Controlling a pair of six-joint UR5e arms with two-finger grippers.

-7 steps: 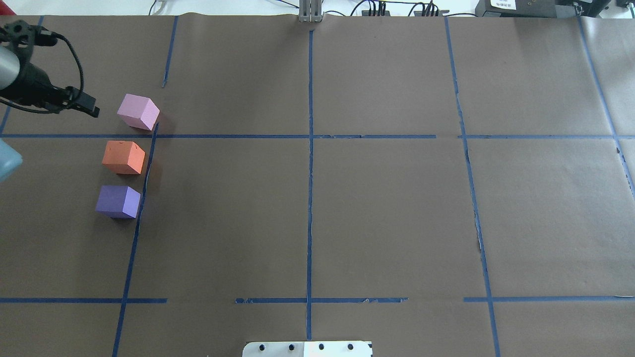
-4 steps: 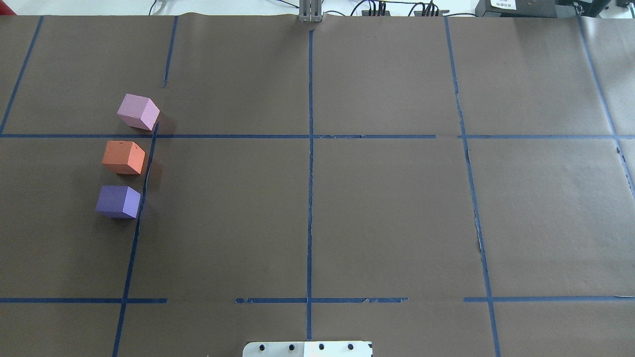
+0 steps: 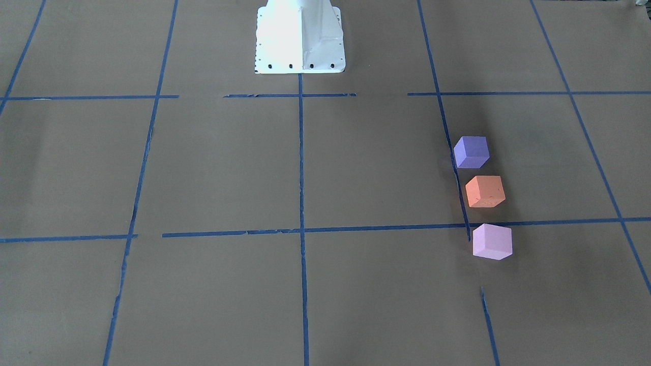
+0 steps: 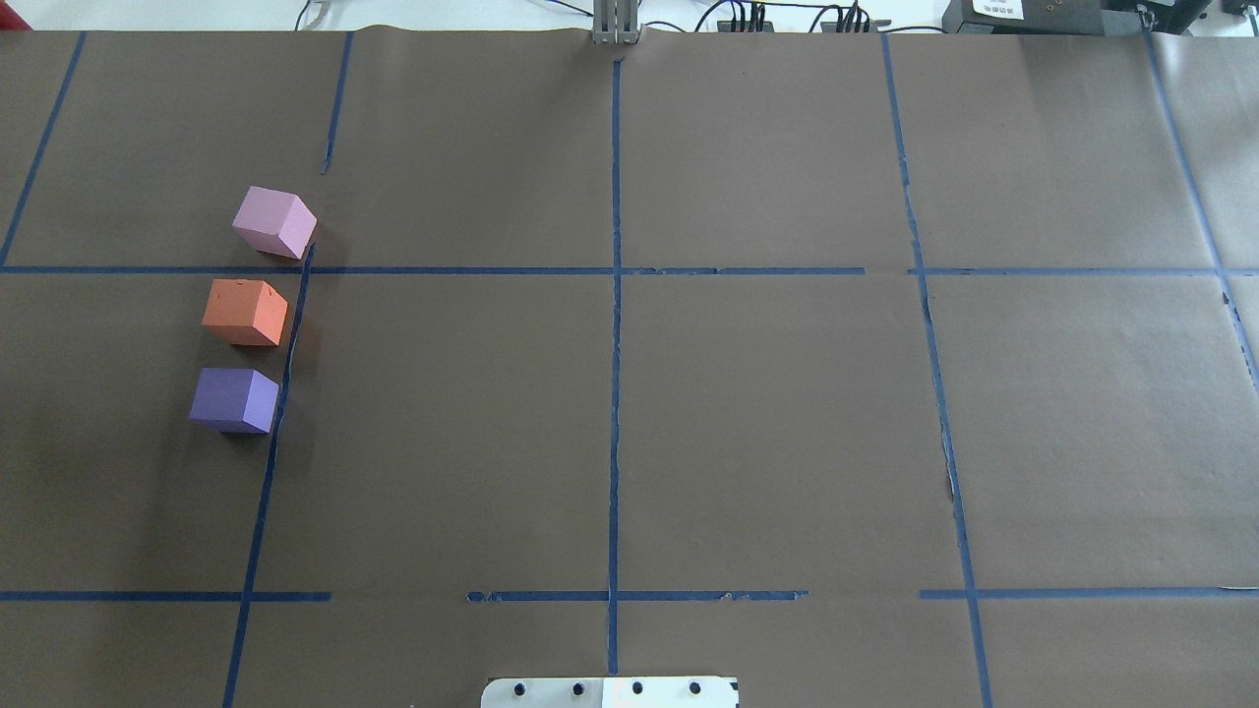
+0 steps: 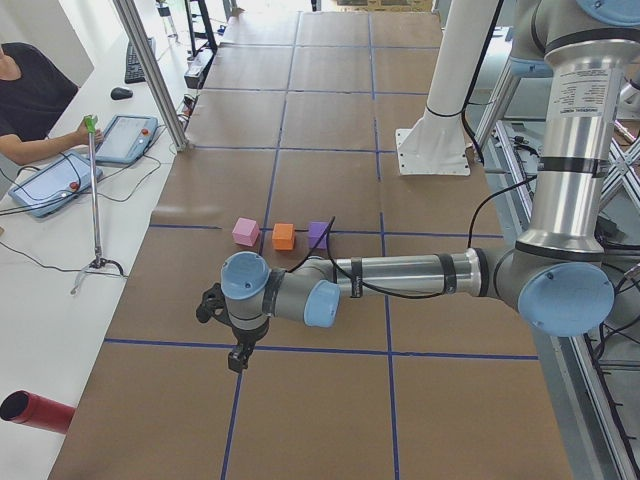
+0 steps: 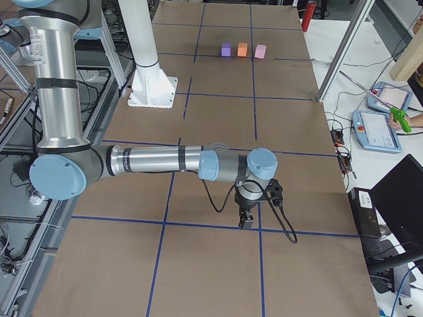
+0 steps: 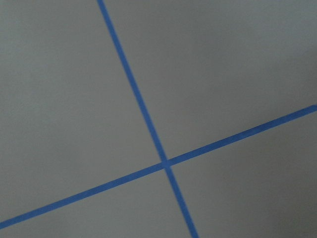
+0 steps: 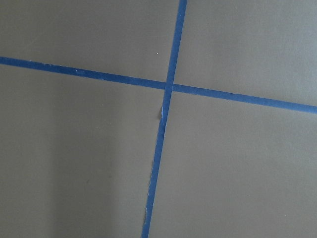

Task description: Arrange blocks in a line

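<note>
A: Over on the left half of the desk, three in a row: pink block nearest the far edge, orange block in the middle, purple block nearest the robot's edge.

B: Lined up just beside a blue tape line, small gaps between them, none touching. Pink one turned a little against the other two, and sitting just past the cross line.

A: And the left gripper?

B: Hanging high toward the desk's left end, pointing down over a tape crossing, well apart from the row. Seen only from the side, so cannot tell how wide the fingers stand, but there is nothing between them.

A: Right gripper?

B: Same picture at the desk's right end: pointing down, high above a second crossing, far from all three blocks. Again, side view only. Cannot tell how far apart the fingers are, but they grip nothing.
</note>
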